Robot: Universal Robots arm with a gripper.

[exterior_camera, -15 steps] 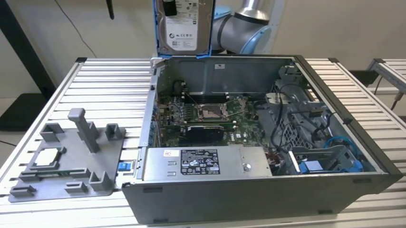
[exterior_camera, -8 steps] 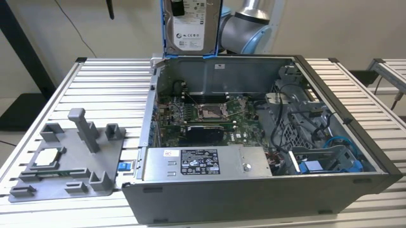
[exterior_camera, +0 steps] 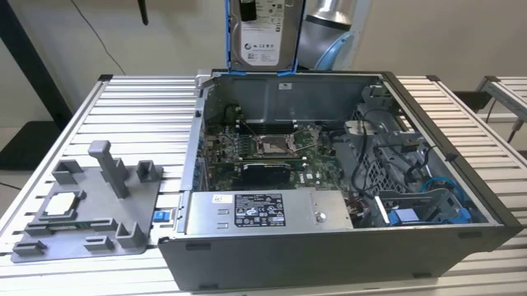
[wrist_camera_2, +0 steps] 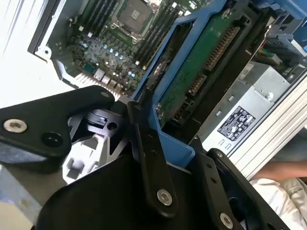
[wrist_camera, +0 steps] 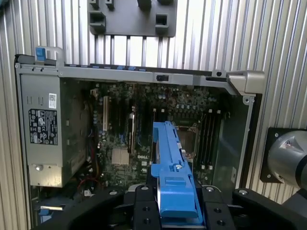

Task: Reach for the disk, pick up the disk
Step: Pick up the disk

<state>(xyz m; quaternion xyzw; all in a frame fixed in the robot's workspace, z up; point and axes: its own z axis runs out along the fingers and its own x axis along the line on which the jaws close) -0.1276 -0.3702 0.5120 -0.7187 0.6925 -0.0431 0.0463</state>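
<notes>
The disk hangs upright above the far wall of the open computer case, with its white label facing the exterior view and its blue bracket down both sides. In the first wrist view I look along the disk's blue bracket edge, and my gripper is shut on it from both sides with black fingers. In the second wrist view the disk's green circuit-board side faces the camera, and the gripper clamps the bracket. The disk is clear of the case, touching nothing else.
Below stands the open computer case with its motherboard, power supply, cables and a blue bay part. A grey fixture holding a small square chip lies on the slatted table. A person's sleeve is near.
</notes>
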